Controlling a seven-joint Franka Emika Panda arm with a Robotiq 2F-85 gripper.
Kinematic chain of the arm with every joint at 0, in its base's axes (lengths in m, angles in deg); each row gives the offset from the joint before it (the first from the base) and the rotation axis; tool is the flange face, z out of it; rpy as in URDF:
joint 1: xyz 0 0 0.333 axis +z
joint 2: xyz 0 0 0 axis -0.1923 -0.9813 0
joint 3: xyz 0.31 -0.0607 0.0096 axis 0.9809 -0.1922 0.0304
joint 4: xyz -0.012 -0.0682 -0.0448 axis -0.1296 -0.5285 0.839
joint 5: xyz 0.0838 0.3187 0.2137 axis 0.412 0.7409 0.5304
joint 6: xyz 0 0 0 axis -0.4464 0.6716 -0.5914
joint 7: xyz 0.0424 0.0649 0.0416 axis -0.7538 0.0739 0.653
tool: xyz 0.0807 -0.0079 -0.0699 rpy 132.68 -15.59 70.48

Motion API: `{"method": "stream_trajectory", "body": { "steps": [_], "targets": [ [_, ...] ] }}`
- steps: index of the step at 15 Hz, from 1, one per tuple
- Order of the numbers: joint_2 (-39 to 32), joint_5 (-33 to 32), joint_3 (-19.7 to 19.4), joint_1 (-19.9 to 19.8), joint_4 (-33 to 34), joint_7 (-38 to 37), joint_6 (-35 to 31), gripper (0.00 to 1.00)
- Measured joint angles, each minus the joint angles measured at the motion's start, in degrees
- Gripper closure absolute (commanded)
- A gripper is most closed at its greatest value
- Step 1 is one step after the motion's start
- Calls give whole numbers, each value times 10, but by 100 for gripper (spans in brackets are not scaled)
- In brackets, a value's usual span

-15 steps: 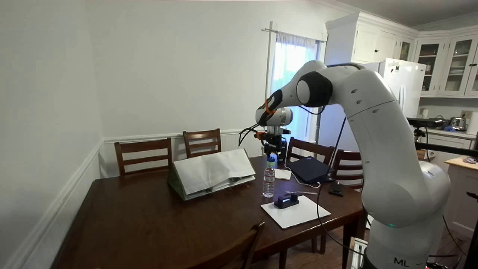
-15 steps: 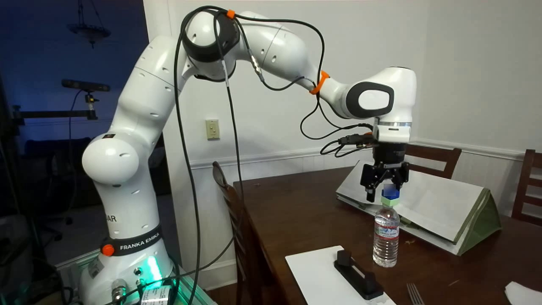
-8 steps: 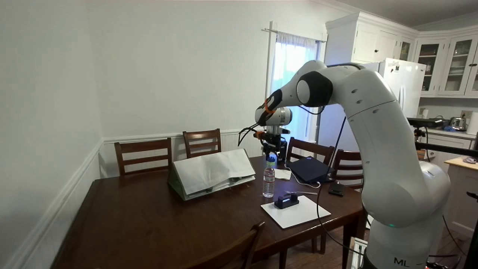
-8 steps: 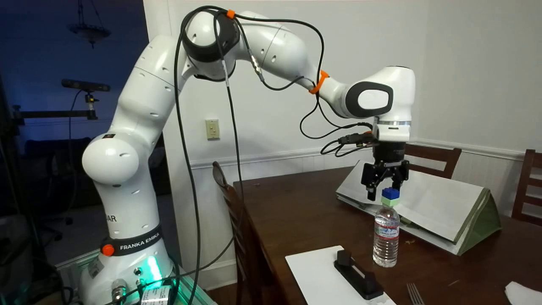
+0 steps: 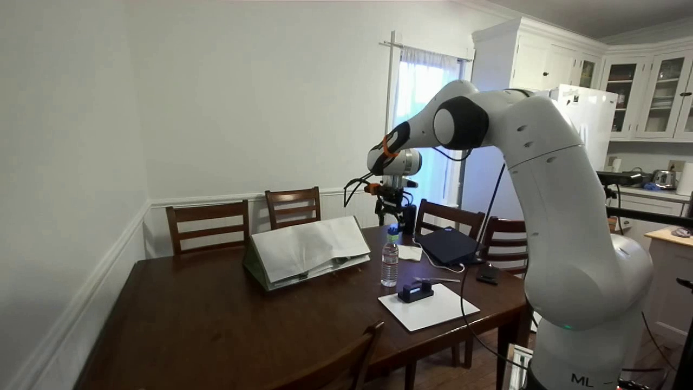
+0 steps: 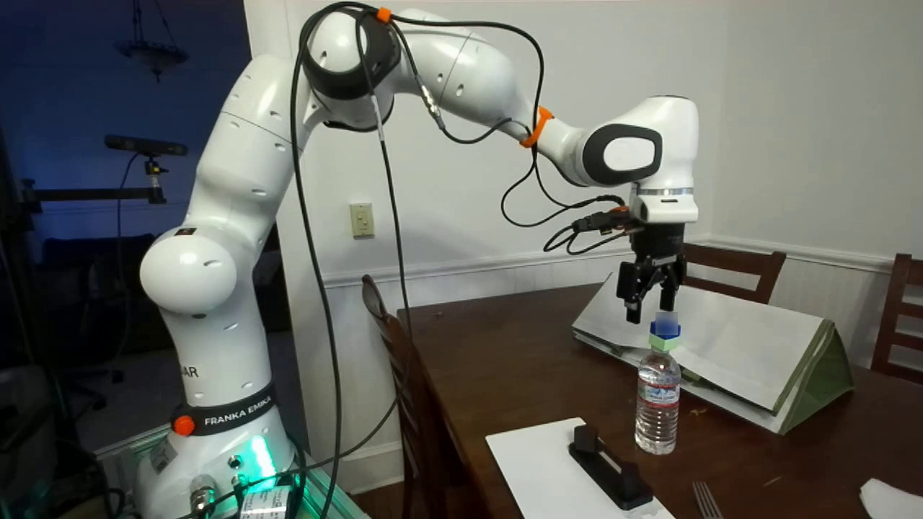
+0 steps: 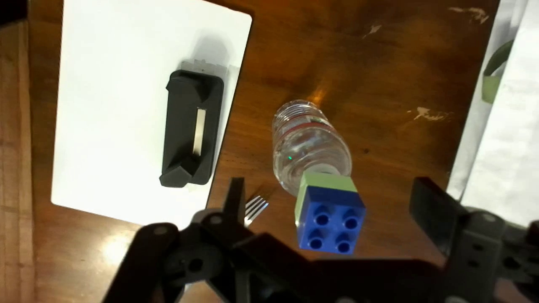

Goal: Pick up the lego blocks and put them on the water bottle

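The clear water bottle (image 6: pixel 657 411) stands upright on the table, also in an exterior view (image 5: pixel 389 265) and the wrist view (image 7: pixel 307 143). A light green lego block (image 6: pixel 663 344) sits on its top, also in the wrist view (image 7: pixel 330 182). A blue lego block (image 6: pixel 664 330) sits on the green one; its studs face up in the wrist view (image 7: pixel 330 225). My gripper (image 6: pixel 651 311) is open and empty just above the blocks, not touching them. In the wrist view its fingers (image 7: pixel 329 189) stand wide apart on either side of the stack.
A black holder (image 6: pixel 609 468) lies on a white board (image 6: pixel 533 461) beside the bottle. A fork (image 6: pixel 707 499) lies near it. A large open book (image 6: pixel 743 346) stands tented behind the bottle. A dark laptop (image 5: pixel 449 245) and chairs (image 5: pixel 208 225) are around the table.
My open gripper has risen from around the blue block to above it, shifting slightly back towards the robot base. The blocks and bottle have stayed in place.
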Motion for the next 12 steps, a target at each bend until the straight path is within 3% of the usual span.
{"method": "stream_trajectory", "body": {
  "steps": [2, 9, 12],
  "targets": [
    [40, -18, -1, 8, -11, 50, 19, 0],
    [214, -108, -3, 18, 5, 235, 200, 0],
    [232, -109, -3, 18, 5, 239, 209, 0]
  ]
}}
